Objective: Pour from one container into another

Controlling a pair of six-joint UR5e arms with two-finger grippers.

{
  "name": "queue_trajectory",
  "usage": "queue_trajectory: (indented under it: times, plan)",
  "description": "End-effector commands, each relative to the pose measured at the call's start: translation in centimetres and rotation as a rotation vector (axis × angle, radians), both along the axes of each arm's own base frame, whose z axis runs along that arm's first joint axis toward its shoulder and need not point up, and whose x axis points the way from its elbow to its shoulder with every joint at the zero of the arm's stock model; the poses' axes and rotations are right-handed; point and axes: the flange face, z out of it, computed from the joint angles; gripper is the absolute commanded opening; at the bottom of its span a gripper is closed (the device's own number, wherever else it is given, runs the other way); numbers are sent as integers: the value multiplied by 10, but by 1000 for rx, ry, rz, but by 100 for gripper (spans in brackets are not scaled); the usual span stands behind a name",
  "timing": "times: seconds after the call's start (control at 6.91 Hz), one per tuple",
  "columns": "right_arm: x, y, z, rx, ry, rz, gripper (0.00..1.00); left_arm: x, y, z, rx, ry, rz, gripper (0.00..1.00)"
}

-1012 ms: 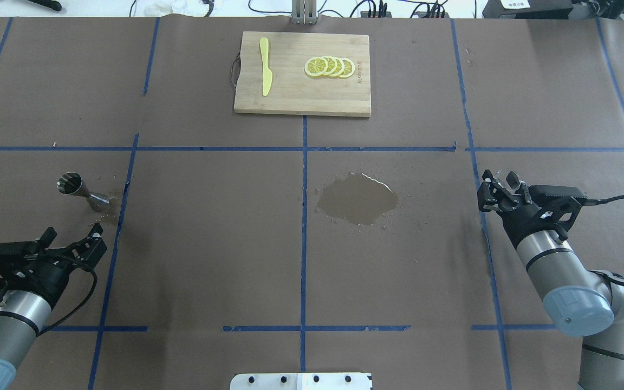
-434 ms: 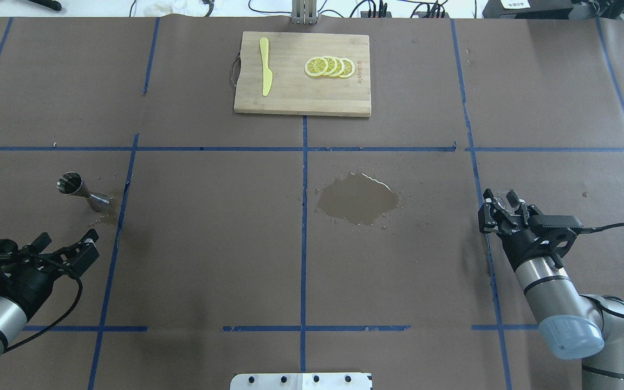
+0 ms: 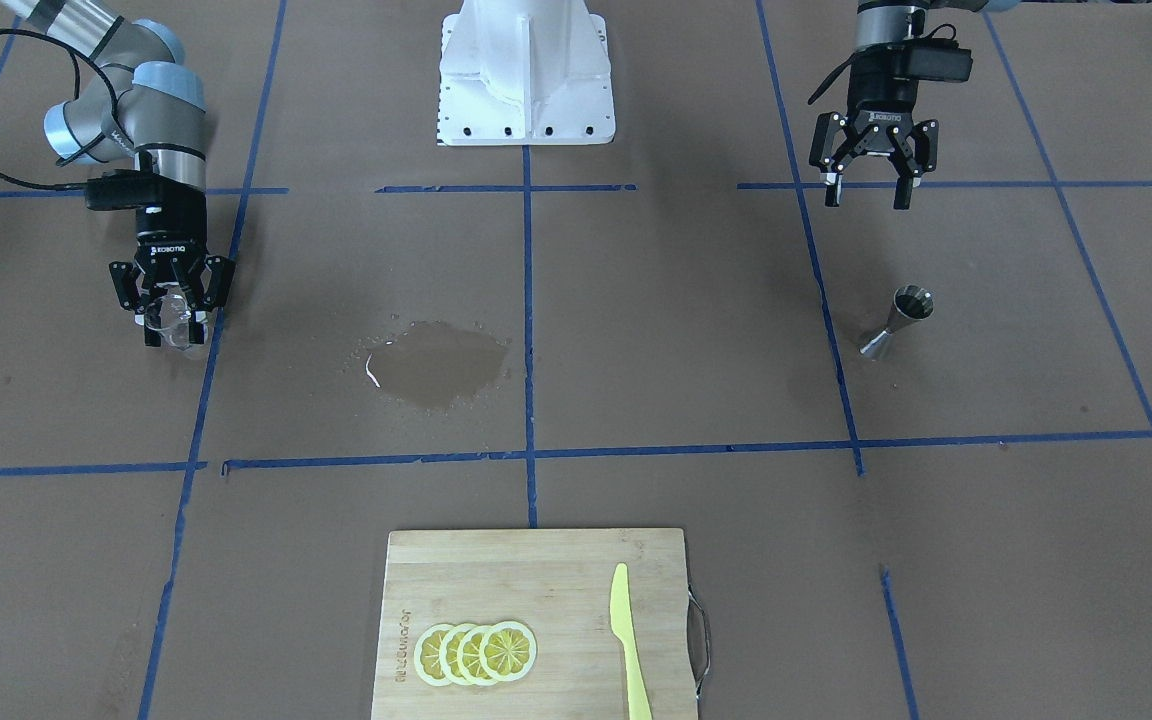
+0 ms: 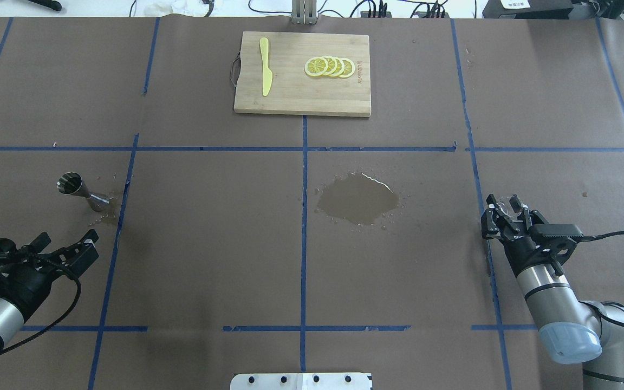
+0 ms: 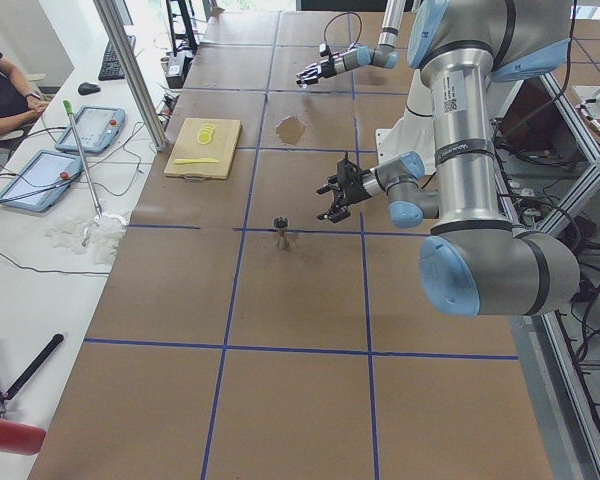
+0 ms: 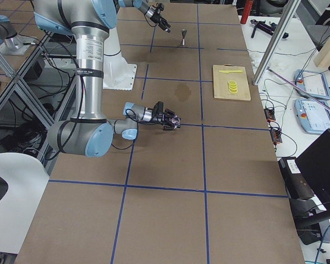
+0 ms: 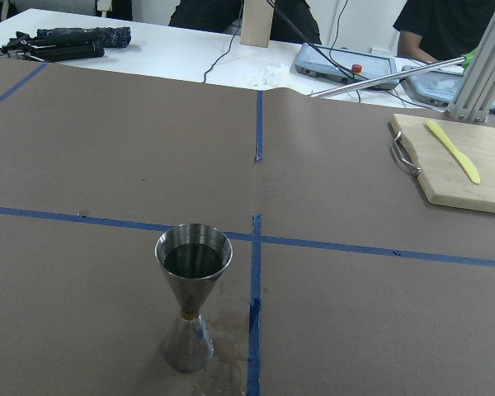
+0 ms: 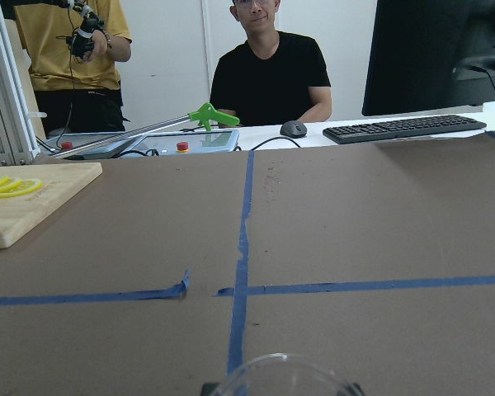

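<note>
glass cup cropped below, knife end cropped

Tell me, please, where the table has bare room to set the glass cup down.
Bare paper lies between the jigger and the puddle, and right of the right gripper holding the glass cup. Wet spots: the puddle and the jigger's foot. The cutting board fills the far middle.

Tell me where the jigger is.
In the overhead view the jigger stands upright on the left, beside a blue tape line, just ahead of the left hand.

place: robotics lab | signs: tape-gridded table, operators' tablets, aluminium frame, keyboard
</note>
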Motion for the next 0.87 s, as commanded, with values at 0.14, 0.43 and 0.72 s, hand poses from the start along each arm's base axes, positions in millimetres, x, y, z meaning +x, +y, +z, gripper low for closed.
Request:
queue_trajectory:
  times: [0.14, 0.43, 0.72]
  plan:
    - [-1, 0, 1, 12, 38, -8, 72, -2, -1, -2, 1, -1, 0, 100]
    - [-1, 0, 0, 13, 40, -9, 100, -3, -1, -3, 1, 4, -1, 100]
    - [-2, 0, -2, 21, 67, -19, 100, -4, -1, -7, 2, 12, -1, 100]
